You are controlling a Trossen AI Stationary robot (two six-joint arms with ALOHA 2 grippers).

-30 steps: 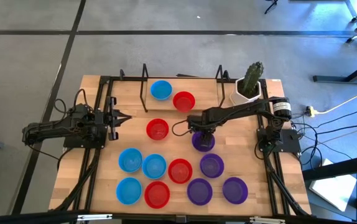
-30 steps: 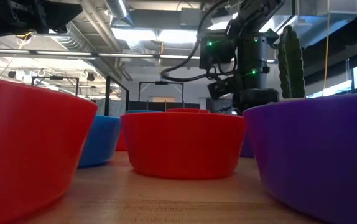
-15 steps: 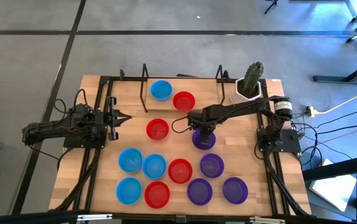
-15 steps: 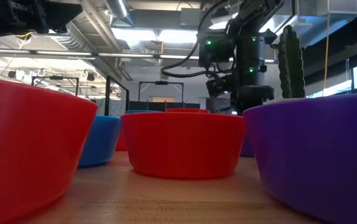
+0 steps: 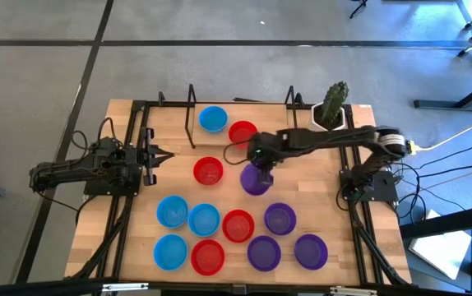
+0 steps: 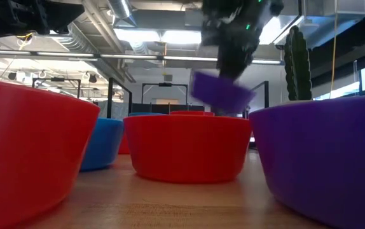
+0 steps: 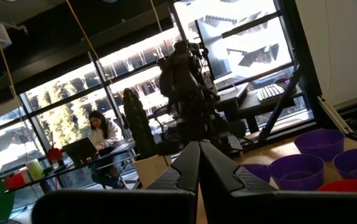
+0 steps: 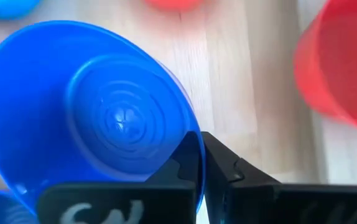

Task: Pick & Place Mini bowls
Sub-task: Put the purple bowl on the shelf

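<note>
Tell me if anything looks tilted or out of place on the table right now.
One purple bowl is off the wood, hanging tilted in the right gripper, whose jaws are shut on its rim. The other bowls sit flat. The left gripper waits shut at the table's left side.

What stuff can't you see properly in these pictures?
- Low view: the lifted purple bowl is blurred, and the right gripper holding it is cut off by the top edge.
- Low view: the near red bowl and near purple bowl hide most bowls behind them.
- Left wrist view: the person is too small to make out. The waiting left gripper, shut, blocks the table's middle.
</note>
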